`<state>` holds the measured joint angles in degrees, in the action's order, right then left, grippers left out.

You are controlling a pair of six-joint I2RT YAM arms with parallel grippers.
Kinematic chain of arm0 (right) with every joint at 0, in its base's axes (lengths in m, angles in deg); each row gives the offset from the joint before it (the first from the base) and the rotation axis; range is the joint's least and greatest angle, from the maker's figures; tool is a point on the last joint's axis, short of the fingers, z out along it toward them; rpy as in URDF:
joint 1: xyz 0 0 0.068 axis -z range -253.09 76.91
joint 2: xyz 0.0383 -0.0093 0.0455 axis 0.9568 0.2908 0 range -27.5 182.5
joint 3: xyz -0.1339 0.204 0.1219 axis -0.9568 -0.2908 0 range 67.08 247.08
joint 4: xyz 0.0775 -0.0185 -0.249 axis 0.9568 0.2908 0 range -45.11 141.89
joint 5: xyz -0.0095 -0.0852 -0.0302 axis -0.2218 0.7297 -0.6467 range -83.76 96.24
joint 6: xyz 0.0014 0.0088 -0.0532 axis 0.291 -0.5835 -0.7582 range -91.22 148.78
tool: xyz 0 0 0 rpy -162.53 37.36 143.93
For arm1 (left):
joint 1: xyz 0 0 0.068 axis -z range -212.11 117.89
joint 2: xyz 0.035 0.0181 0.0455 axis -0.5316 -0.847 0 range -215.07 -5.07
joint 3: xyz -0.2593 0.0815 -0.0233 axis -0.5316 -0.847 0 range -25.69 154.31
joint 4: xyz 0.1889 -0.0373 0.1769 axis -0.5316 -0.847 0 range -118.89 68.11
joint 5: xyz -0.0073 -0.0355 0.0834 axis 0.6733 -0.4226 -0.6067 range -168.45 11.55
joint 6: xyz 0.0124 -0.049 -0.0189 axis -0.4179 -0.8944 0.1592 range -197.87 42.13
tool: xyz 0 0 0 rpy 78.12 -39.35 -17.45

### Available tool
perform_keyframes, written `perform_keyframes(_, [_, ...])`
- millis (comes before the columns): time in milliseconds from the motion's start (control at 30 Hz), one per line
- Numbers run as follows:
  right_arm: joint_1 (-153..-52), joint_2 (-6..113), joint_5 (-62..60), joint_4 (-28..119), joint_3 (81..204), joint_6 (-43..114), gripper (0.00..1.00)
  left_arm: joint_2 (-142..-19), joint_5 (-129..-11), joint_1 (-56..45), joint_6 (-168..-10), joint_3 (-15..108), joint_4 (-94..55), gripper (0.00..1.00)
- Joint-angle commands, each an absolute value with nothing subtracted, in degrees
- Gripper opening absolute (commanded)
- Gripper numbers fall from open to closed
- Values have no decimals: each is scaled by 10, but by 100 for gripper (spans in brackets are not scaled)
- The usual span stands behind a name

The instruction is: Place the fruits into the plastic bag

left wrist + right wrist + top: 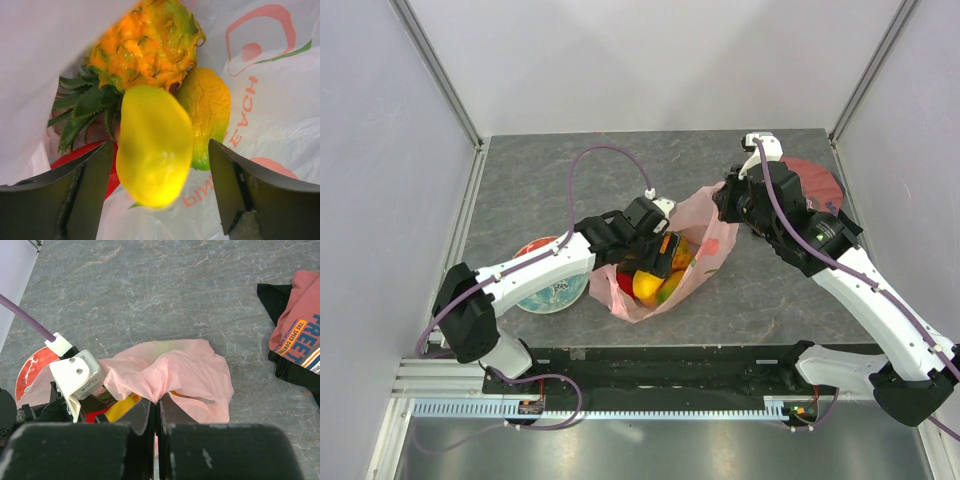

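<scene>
The pale-pink plastic bag (pixel 712 238) lies open in the middle of the table. My right gripper (pixel 725 200) is shut on its upper edge (pixel 167 367) and holds it up. My left gripper (pixel 660 262) is open and reaches into the bag's mouth. In the left wrist view, inside the bag (pixel 272 95), a yellow mango (pixel 154 145) lies between my spread fingers (pixel 82 192), with a gap on each side. Behind it are the orange pineapple (pixel 145 45), a yellow-green mango (pixel 207 117) and a red piece (pixel 82 152). Other fruits are hidden.
The teal and red floral plate (pixel 552 282) sits left of the bag, under my left arm. The folded dark-red T-shirt (pixel 817 183) lies at the back right, behind my right arm, and shows in the right wrist view (pixel 297 337). Enclosure walls stand on three sides.
</scene>
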<state>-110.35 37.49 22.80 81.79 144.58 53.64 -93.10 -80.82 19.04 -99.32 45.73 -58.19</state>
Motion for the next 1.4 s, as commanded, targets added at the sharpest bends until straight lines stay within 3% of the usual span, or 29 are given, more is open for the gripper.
perform_keyframes(0, [-1102, 366, 234, 802, 1453, 540, 0, -921, -786, 191, -996, 477, -563, 87])
perform_keyframes(433, [-1102, 368, 234, 798, 1450, 542, 0, -768, -654, 191, -981, 546, -541, 91])
perform_keyframes(567, [-1102, 367, 231, 797, 1448, 543, 0, -705, -683, 191, -1037, 534, -569, 90])
perform_keyframes(800, [-1103, 366, 228, 796, 1440, 545, 0, -644, -846, 191, -1170, 557, -850, 85])
perform_keyframes(933, [-1102, 367, 221, 793, 1433, 549, 0, -613, -882, 191, -1208, 559, -915, 85])
perform_keyframes(1133, [-1102, 371, 209, 788, 1434, 550, 0, -597, -763, 191, -1284, 484, -862, 85])
perform_keyframes(1367, [-1102, 371, 208, 789, 1434, 551, 0, -544, -832, 191, -1291, 503, -849, 85])
